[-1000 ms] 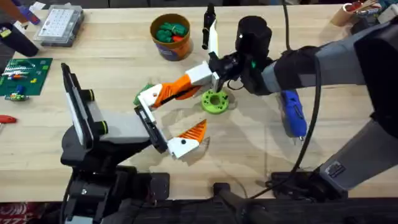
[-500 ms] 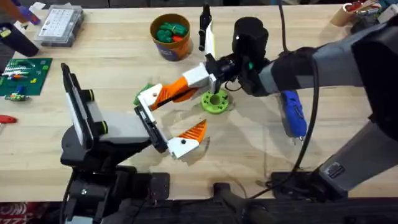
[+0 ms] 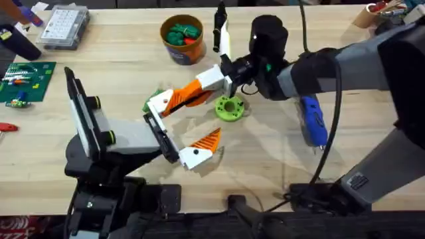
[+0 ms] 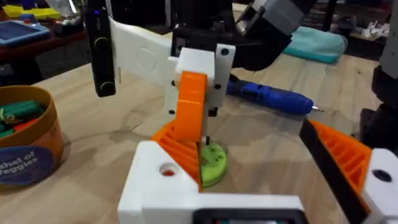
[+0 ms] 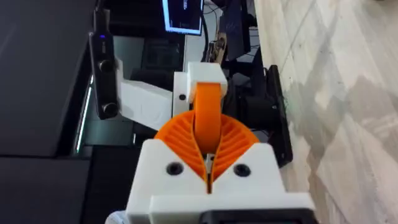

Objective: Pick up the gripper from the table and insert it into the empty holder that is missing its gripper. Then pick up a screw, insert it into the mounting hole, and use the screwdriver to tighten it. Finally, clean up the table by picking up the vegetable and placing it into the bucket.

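Observation:
My right gripper (image 3: pixel 204 85) (image 5: pixel 207 134) is shut on the long orange gripper (image 3: pixel 186 94) (image 4: pixel 189 106) (image 5: pixel 206 106). The orange piece's far end meets the white holder (image 3: pixel 159 103) (image 4: pixel 155 186) on the left arm's black bar. The mounting hole (image 4: pixel 166 169) faces up. My left gripper (image 3: pixel 189 123) stands open, its ribbed finger (image 3: pixel 207 141) (image 4: pixel 342 155) well apart from the holder. The blue screwdriver (image 3: pixel 312 121) (image 4: pixel 267 96) lies on the table (image 3: pixel 265 166) to the right. The bucket (image 3: pixel 182 38) (image 4: pixel 25 149) at the back holds vegetables. A green scrap (image 3: pixel 153 97) peeks out beside the holder. The screw stands in the green round disc.
A green round disc (image 3: pixel 230 107) (image 4: pixel 212 165) sits just under the right gripper. A clear parts box (image 3: pixel 63 26) and a green circuit board (image 3: pixel 25 81) lie at the far left. Cables run along the front right edge.
The right gripper with the orange piece has not moved. The left arm has stayed still.

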Available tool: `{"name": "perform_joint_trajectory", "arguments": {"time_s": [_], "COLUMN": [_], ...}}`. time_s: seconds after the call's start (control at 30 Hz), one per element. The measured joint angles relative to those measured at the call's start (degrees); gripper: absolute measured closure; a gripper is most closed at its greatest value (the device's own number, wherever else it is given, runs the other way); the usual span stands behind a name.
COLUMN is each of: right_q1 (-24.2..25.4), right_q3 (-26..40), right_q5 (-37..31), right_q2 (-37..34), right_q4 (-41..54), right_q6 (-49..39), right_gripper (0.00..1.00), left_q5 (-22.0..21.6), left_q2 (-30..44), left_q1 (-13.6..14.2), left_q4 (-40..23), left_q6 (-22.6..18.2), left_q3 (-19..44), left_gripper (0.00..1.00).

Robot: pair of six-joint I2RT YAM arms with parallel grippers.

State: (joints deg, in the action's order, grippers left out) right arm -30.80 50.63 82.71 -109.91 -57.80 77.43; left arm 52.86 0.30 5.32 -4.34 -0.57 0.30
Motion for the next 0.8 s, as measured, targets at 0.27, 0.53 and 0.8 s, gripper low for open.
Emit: {"name": "perform_joint_trajectory", "arguments": {"time_s": [0.27,0.53,0.8], "right_q1": [0.04,-0.60,-0.97], "right_q3": [0.00,0.02,0.02], "right_q5": [-0.15,-1.44,-2.11], "right_q2": [0.00,0.00,0.00], "right_q4": [-0.02,-0.02,-0.10], "right_q6": [0.16,0.18,0.18], "right_gripper": [0.989,0.989,0.988], "left_q5": [-0.19,-1.02,-1.45], "left_q2": [0.00,0.02,0.02], "left_q1": [0.00,-0.02,-0.02], "left_q4": [0.00,0.04,0.09], "left_q6": [-0.09,-0.07,-0.05], "left_q3": [0.00,0.00,0.00], "left_gripper": [0.014,0.014,0.014]}}
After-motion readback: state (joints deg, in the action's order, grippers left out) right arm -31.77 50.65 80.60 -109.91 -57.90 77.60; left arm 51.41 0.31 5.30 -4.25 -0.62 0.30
